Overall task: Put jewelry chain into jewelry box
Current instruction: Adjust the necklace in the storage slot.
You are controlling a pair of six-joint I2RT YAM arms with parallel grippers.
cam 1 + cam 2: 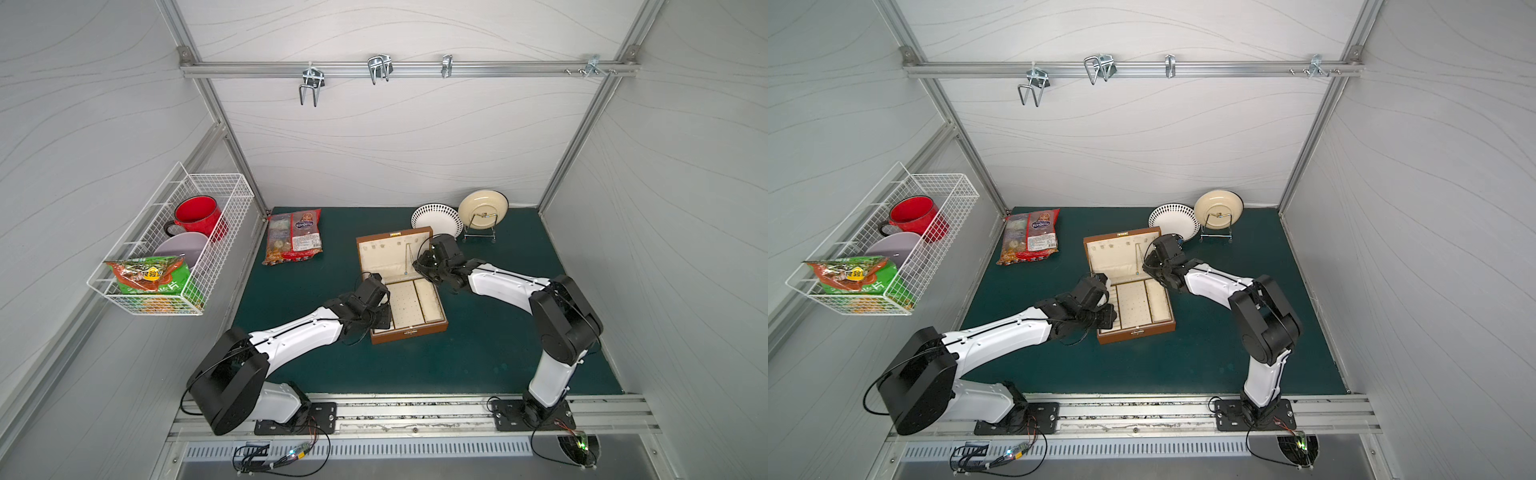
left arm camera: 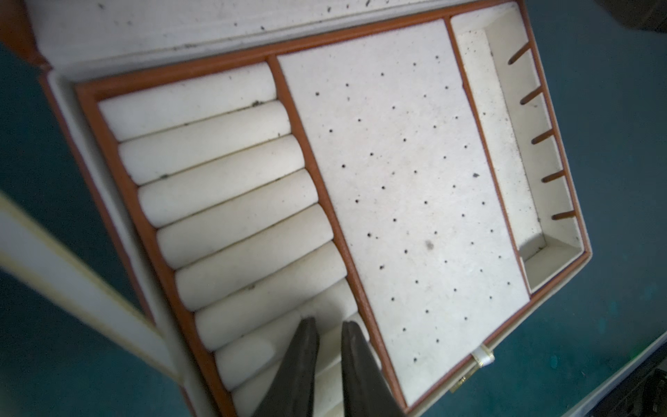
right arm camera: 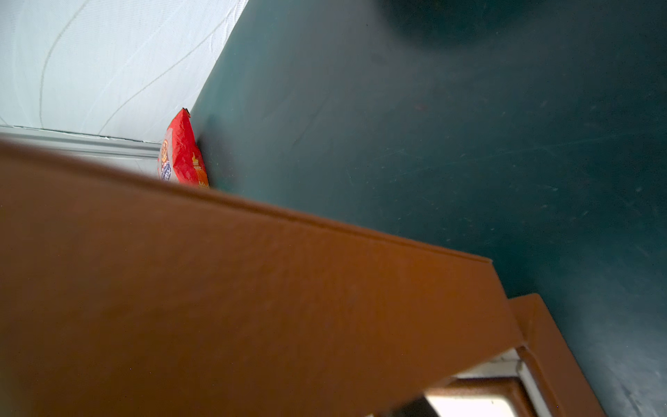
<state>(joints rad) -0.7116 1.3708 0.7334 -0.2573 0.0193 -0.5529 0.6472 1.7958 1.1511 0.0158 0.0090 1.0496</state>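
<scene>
Left hand (image 2: pixel 328 321) — fingers a slit apart, empty — hangs over the box's (image 1: pixel 409 332) left rolls (image 2: pixel 216 187); right hand (image 1: pixel 417 262), elbow high, at the lid's (image 1: pixel 384 259) right edge by the chain (image 1: pixel 408 257) — grip cannot be told.

Likely a lab test cell — aluminium frame (image 1: pixel 407 68), white panel walls (image 1: pixel 395 137).

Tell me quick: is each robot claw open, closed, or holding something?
Left gripper: barely open, empty, over the jewelry box rolls.
Right gripper: beside the open lid; cannot tell.
</scene>
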